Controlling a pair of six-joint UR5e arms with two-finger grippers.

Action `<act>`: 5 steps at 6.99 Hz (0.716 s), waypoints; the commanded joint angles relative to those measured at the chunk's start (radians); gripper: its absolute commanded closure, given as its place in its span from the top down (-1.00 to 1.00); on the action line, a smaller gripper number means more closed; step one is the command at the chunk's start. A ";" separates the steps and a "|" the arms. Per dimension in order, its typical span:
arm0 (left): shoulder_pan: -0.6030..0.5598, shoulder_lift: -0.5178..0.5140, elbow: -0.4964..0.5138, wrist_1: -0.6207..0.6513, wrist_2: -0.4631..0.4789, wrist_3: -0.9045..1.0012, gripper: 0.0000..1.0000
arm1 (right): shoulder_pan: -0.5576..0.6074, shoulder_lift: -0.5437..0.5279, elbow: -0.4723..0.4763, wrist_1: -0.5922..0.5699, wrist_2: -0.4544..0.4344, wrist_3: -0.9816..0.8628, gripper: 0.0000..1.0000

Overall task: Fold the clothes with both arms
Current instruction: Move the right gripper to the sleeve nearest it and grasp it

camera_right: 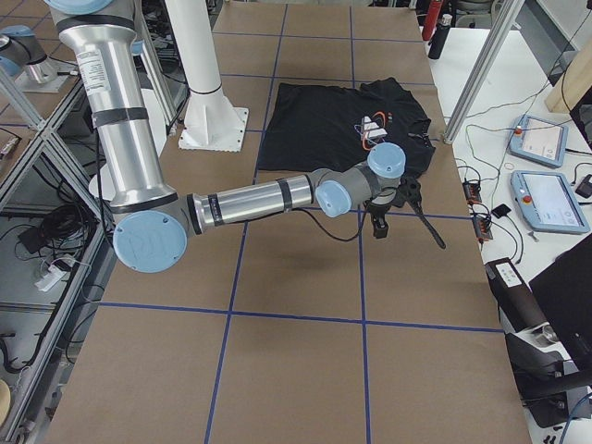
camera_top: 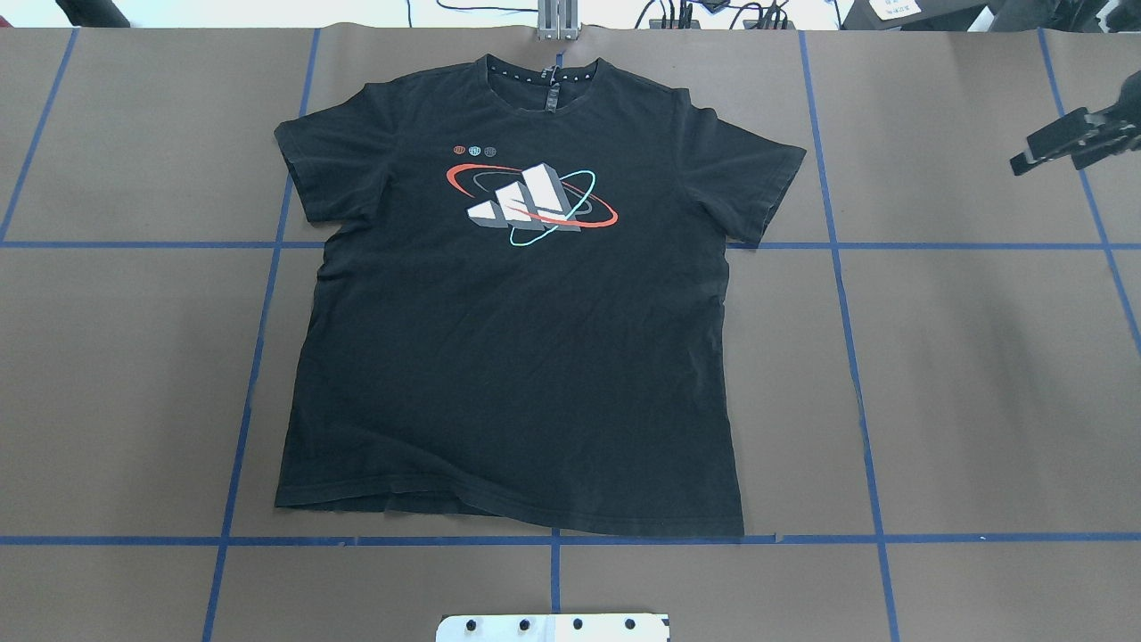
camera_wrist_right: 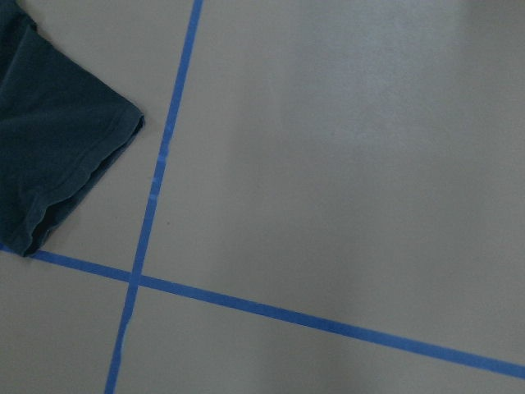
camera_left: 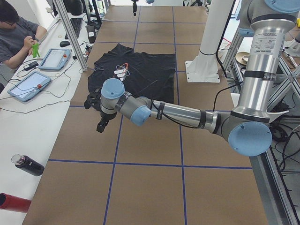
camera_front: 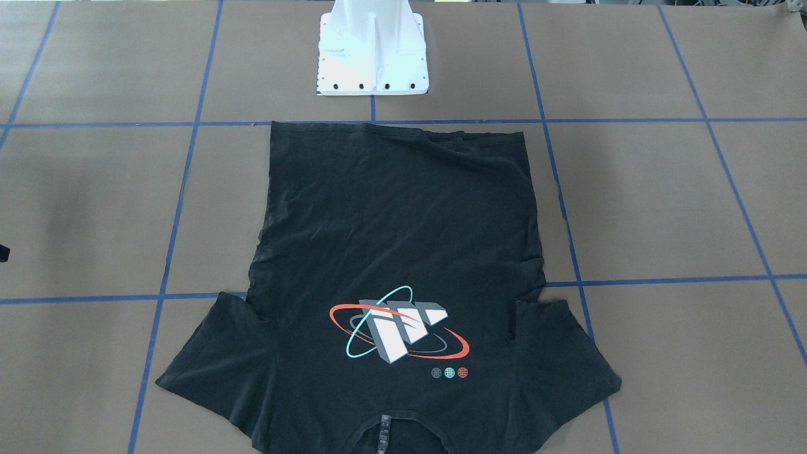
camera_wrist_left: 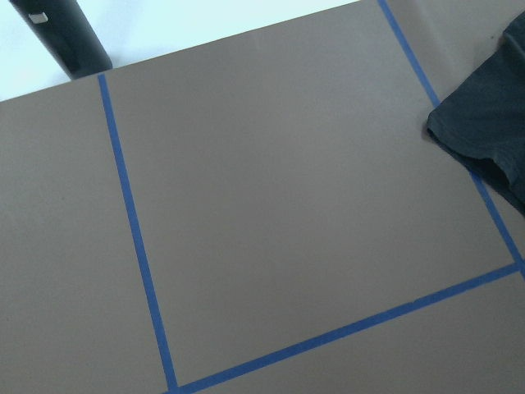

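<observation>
The black T-shirt (camera_top: 517, 357) lies flat with its print up, collar at the far edge and hem toward the robot's base (camera_front: 391, 239). My left gripper (camera_left: 99, 123) hovers above the table off the shirt's left sleeve; I cannot tell whether it is open or shut. The left wrist view catches that sleeve (camera_wrist_left: 492, 131) at its right edge. My right gripper (camera_top: 1021, 156) hangs over the far right of the table, well clear of the right sleeve (camera_wrist_right: 57, 148); its jaws are open. Neither gripper touches the shirt.
Blue tape lines (camera_top: 553, 539) grid the brown table. The white pedestal base (camera_front: 372, 50) stands just behind the hem. Beyond the far edge a white desk holds tablets (camera_left: 28, 86) and a dark bottle (camera_left: 28, 165), and a person (camera_left: 14, 37) sits there.
</observation>
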 commanded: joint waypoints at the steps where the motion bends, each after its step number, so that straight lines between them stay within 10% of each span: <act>1: 0.037 -0.034 0.069 -0.131 0.066 -0.080 0.99 | -0.078 0.050 -0.125 0.230 -0.078 0.066 1.00; 5: 0.156 -0.081 0.161 -0.388 0.202 -0.373 0.99 | -0.247 0.294 -0.306 0.329 -0.251 0.156 1.00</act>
